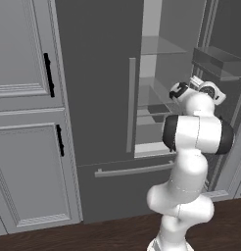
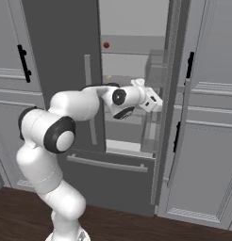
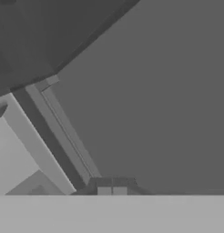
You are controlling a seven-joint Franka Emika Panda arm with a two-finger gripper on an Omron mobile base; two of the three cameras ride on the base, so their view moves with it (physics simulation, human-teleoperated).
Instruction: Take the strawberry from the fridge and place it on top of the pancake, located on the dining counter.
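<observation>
Standing half open – fridge (image 2: 66,56), grey cabinets (image 1: 24,112) alongside, dark wood floor (image 1: 93,235).

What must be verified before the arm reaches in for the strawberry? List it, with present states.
1. Right door of the fridge open: ok.
2. The strawberry in sight on an upper shelf: ok.
3. The gripper open for a grasp: not ok, shut and empty.
4. Gripper aimed at the strawberry: not ok; it faces the open door's inner side.
5. Clear path up to that shelf: cannot tell.
</observation>
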